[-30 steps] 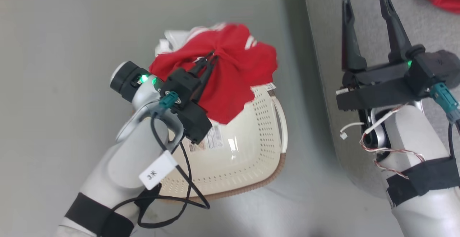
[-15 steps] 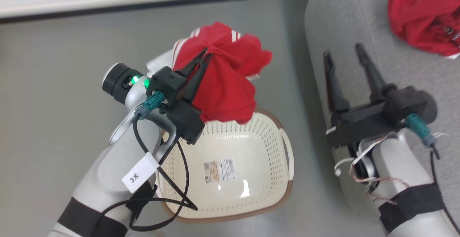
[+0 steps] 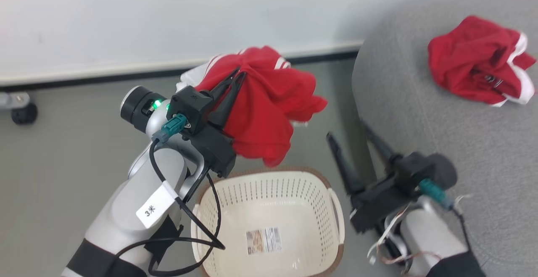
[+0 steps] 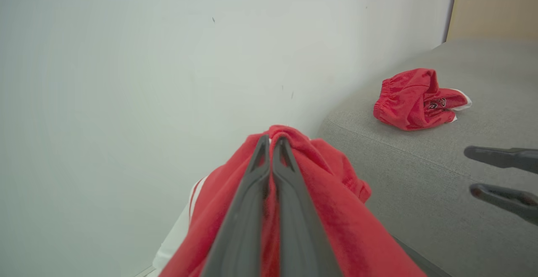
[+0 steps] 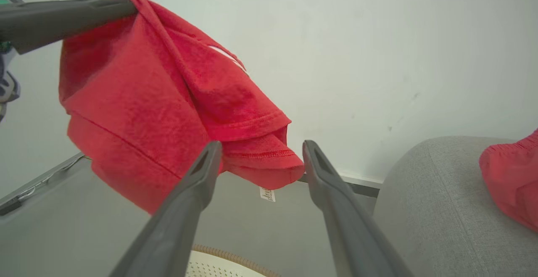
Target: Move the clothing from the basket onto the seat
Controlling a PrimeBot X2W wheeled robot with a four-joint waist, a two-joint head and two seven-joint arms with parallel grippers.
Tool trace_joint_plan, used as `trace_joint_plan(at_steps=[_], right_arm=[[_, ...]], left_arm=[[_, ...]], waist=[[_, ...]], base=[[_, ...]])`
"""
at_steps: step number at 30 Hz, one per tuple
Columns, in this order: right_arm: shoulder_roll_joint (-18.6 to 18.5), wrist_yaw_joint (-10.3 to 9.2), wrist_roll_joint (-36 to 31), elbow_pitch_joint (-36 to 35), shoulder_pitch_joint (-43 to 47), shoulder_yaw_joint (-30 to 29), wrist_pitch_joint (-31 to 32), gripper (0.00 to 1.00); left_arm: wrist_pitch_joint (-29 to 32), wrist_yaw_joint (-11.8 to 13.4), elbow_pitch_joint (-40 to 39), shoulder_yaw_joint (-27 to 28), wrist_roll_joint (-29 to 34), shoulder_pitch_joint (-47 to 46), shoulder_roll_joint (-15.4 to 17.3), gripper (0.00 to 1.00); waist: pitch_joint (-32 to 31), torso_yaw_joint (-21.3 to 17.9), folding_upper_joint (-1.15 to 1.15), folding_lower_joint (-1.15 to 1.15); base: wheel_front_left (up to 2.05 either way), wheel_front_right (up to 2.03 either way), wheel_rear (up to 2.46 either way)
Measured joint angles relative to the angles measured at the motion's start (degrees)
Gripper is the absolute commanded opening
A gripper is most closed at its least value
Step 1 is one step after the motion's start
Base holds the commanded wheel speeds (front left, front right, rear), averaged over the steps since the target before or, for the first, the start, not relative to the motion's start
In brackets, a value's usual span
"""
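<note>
My left gripper [image 3: 237,73] is shut on a red garment with white stripes [image 3: 269,109], which hangs bunched from the fingers above the far rim of the basket [image 3: 269,172]. The cream basket holds no clothing, just a label on its bottom. In the left wrist view the gripper [image 4: 271,140] pinches the red fabric [image 4: 336,209]. My right gripper [image 3: 346,130] stands open with nothing between its fingers, between basket and grey seat [image 3: 420,100]. In its own view the open gripper [image 5: 261,146] points at the hanging garment [image 5: 138,100]. A second red garment [image 3: 475,71] lies crumpled on the seat.
A white wall with a dark baseboard [image 3: 126,75] runs behind the basket and seat. A black castor wheel [image 3: 23,111] stands on the grey floor at far left. The seat's rounded edge [image 4: 420,172] lies just right of the held garment.
The head camera has tilted up toward the wall. The left gripper has lifted the red garment clear of the basket. The right gripper has shifted off the seat toward the basket.
</note>
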Motion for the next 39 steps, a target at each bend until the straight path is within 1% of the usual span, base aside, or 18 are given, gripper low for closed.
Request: trace_joint_plan(at_steps=[4, 7, 12, 19, 25, 35, 37, 38, 39], right_arm=[[0.59, 0.58, -0.02, 1.57, 1.76, 2.47, 0.00, 1.00], [1.00, 1.51, -0.01, 3.33, 2.76, 4.69, 0.00, 1.00], [1.75, 2.02, 0.08, 5.35, 4.22, 8.21, 0.01, 1.00], [2.22, 2.45, 0.51, 7.56, 5.24, 12.94, 0.00, 1.00], [2.46, 2.49, 0.57, 9.99, 4.24, 15.46, 0.01, 1.00], [2.66, 2.49, 0.64, 11.21, 0.30, 16.03, 0.01, 1.00], [2.68, 2.49, 0.68, 11.73, -0.08, 16.11, 0.01, 0.35], [2.67, 2.49, 0.77, 11.90, -0.31, 16.06, 0.01, 0.00], [2.67, 2.49, 1.08, 11.95, -0.63, 16.06, 0.01, 0.00]], left_arm=[[0.10, 0.00, 1.18, -0.23, -1.23, 0.14, -0.03, 0.00], [0.68, 0.00, 2.47, -0.70, -2.42, 0.34, -0.37, 0.00], [1.69, 0.00, 3.65, -1.45, -3.20, 1.91, -1.47, 0.00], [3.59, 0.00, 2.99, -3.13, -3.58, 3.94, -3.08, 0.00], [4.79, -0.01, 1.81, -4.03, -5.04, 4.21, -3.58, 0.00], [6.83, -0.01, -0.54, -4.86, -5.68, 6.59, -3.58, 0.00], [7.00, -0.01, -1.08, -4.92, -6.02, 6.91, -3.58, 0.00], [7.17, -0.01, -1.32, -4.94, -6.10, 7.02, -3.59, 0.00], [7.19, 0.00, -1.53, -4.94, -6.11, 7.18, -3.59, 0.00]], waist=[[-3.05, 0.03, 0.00, 0.00], [-6.06, 0.01, 0.00, 0.00], [-9.86, -0.03, 0.00, 0.00], [-14.46, 0.20, 0.00, 0.00], [-16.32, 1.12, 0.00, 0.00], [-17.58, 2.47, 0.00, 0.01], [-17.64, 2.51, 0.01, 0.01], [-17.64, 2.50, 0.01, 0.01], [-17.65, 2.49, 0.01, 0.01]], base=[[0.00, 0.00, 0.00], [0.00, 0.00, 0.00], [0.00, 0.00, 0.00], [0.00, 0.00, 0.00], [0.00, 0.00, 0.00], [0.00, 0.00, 0.00], [0.00, 0.00, 0.00], [0.00, 0.00, 0.00], [0.00, 0.00, 0.00]])
